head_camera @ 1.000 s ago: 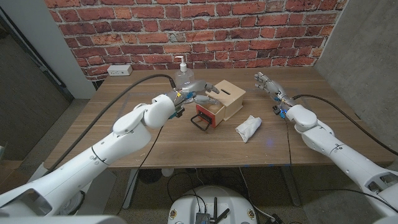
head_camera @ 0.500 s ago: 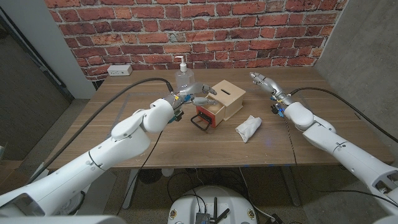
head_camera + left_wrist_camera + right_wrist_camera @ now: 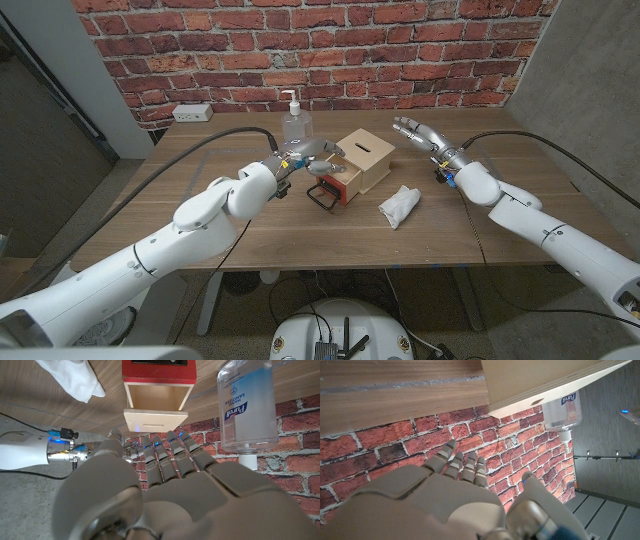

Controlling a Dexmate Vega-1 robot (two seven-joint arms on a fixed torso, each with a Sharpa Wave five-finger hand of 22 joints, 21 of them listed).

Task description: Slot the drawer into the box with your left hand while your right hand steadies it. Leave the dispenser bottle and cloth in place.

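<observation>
A: Where is my left hand (image 3: pixel 312 153)?

B: It hangs over the red drawer (image 3: pixel 330 185), which sticks partly out of the front of the wooden box (image 3: pixel 366 158) on the desk (image 3: pixel 200 170). The drawer's black handle (image 3: pixel 321 198) faces you.

A: I see my fingers (image 3: pixel 172 452) reaching toward the box top in the left wrist view. Are they on anything?

B: They are spread, a little curled, and hold nothing. From the head view I cannot tell whether the fingertips touch the drawer or just hover above it.

A: And my right hand (image 3: pixel 420 134)?

B: Raised beyond the box's far corner, near it but apart. Its fingers (image 3: pixel 462 467) lie side by side, loosely extended, empty. The box edge shows just past the fingertips in the right wrist view.

A: The other things?

B: The dispenser bottle (image 3: pixel 294 123) stands upright just beyond your left fingers, beside the box. The white cloth (image 3: pixel 399 205) lies crumpled on the desk, on the near side of the box, between your two hands
</observation>
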